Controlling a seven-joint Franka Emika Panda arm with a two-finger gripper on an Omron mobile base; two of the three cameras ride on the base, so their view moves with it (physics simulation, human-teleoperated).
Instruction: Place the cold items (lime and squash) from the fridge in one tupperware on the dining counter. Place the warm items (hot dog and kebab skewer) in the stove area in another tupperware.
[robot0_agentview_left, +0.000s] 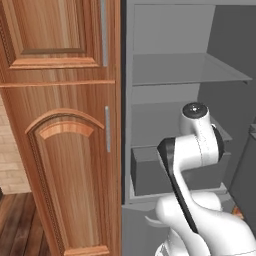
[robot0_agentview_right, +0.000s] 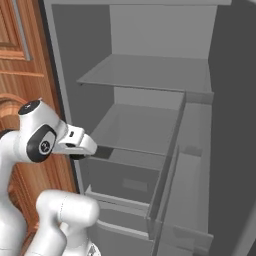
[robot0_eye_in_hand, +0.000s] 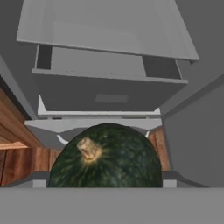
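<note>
Dark green squash (robot0_eye_in_hand: 105, 156), tan stem up, sat clamped in hand (robot0_eye_in_hand: 105, 181), just in front of open fridge (robot0_agentview_right: 150, 125), below its grey drawer (robot0_eye_in_hand: 109, 89). Wooden cabinet (robot0_agentview_left: 60, 125) stood left of fridge.

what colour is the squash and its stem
The squash is dark green with faint lighter mottling, and its stubby stem is tan. The hand view shows it best.
</note>
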